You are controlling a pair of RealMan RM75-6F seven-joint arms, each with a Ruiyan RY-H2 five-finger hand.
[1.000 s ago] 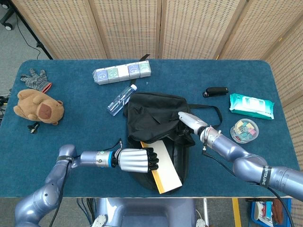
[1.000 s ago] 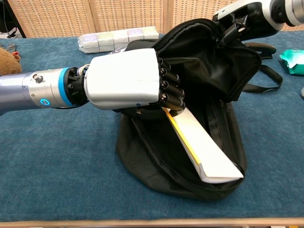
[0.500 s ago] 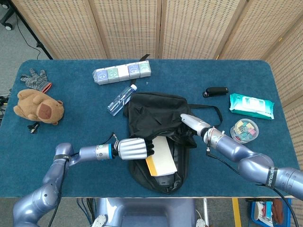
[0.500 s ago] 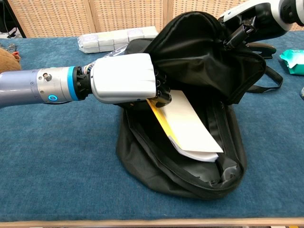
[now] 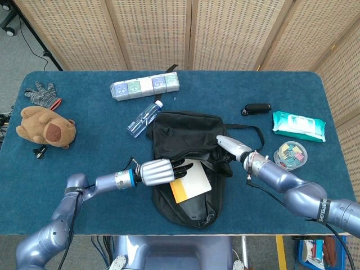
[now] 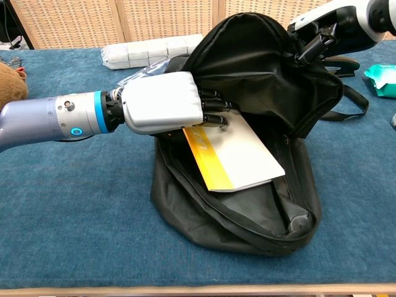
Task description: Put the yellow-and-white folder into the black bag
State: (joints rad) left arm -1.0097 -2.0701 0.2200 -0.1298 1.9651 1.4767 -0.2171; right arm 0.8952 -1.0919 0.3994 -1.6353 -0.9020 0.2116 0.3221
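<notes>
Folder [image 6: 232, 154], yellow band along its left edge and white elsewhere, lying flat in the unzipped mouth of the black bag [image 6: 247, 216] at centre frame, its lower end down inside the opening, its upper end under the left hand [image 6: 164, 102]. Left hand's fingers [image 6: 213, 111] held close together and laid over the folder's top edge, thumb hidden, the hand opened out, letting go of the folder. Right hand [image 6: 328, 28] at upper right of the chest view, fingers curled onto the bag's raised flap, lifting it so the opening gapes. In the head view, the bag [image 5: 185, 132] mid-table, left hand [image 5: 160, 171] coming in from lower left, right hand [image 5: 233, 149] from lower right. Further back, a water bottle [image 5: 143, 118] just beside the bag's upper left corner, a row of boxes [image 5: 145, 86] above it, a plush bear [image 5: 45, 126] and glove [image 5: 40, 94] at far left, a wipes pack [image 5: 298, 125] and a clip tub [image 5: 289, 154] at right.
</notes>
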